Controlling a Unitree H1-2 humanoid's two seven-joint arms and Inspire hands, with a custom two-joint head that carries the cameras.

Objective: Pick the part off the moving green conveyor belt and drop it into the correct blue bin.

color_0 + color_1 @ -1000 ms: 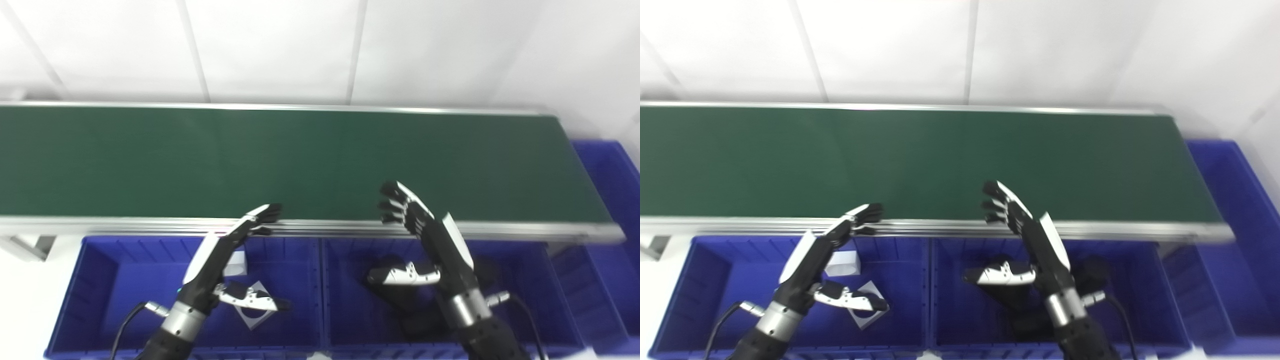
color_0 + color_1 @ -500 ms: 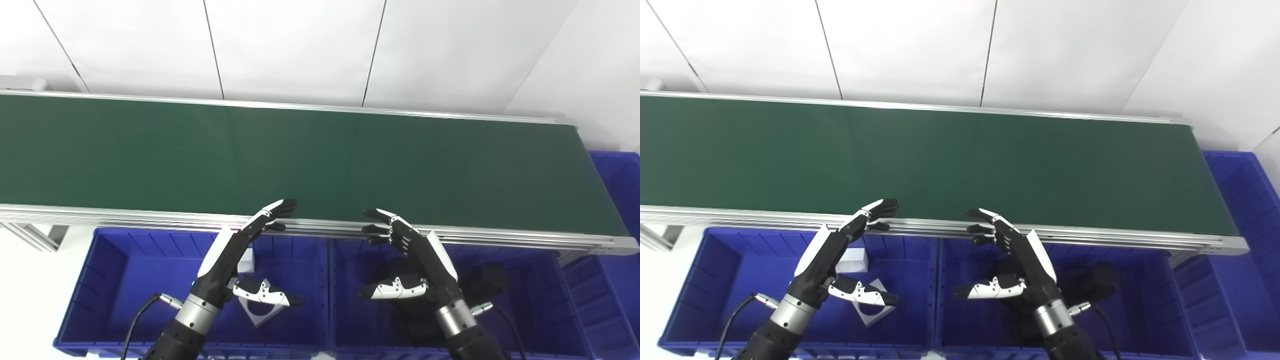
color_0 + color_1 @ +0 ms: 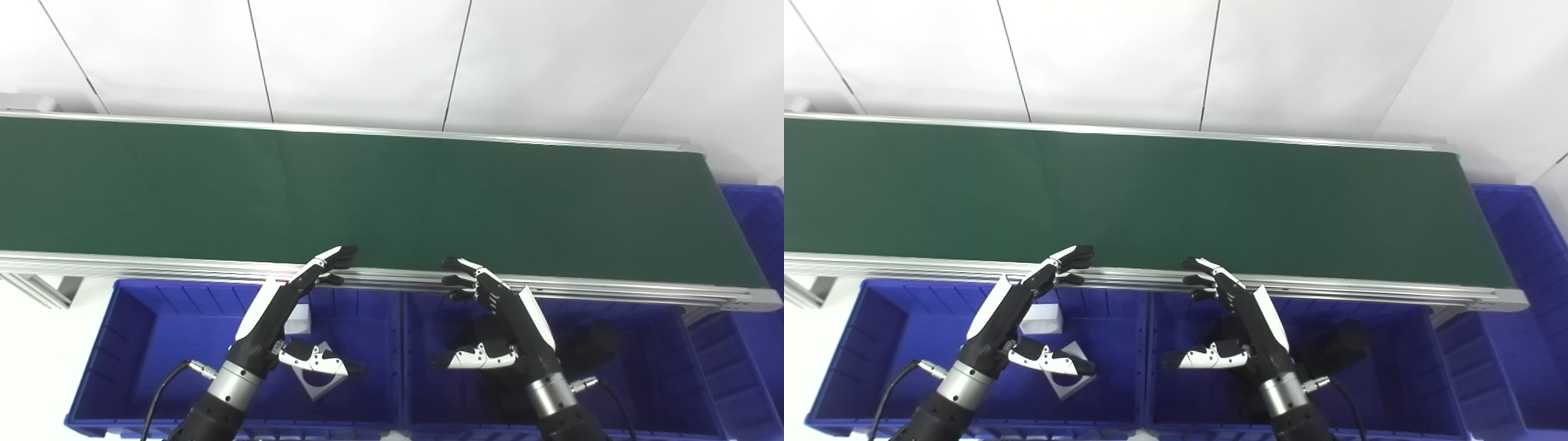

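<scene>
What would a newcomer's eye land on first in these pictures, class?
The long green conveyor belt spans the whole scene, with no part visible on it. Both the left hand and right hand hover open at its near edge, above blue bins holding white and dark parts.

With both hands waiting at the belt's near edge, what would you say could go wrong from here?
1. The green belt shows no part, so a late reaction when one arrives could mean a miss.
2. Both open hands, left and right, hang by the metal rail; reaching forward might clip it.
3. White parts lie in the left bin, black ones in the right bin; a mix-up is possible.
</scene>
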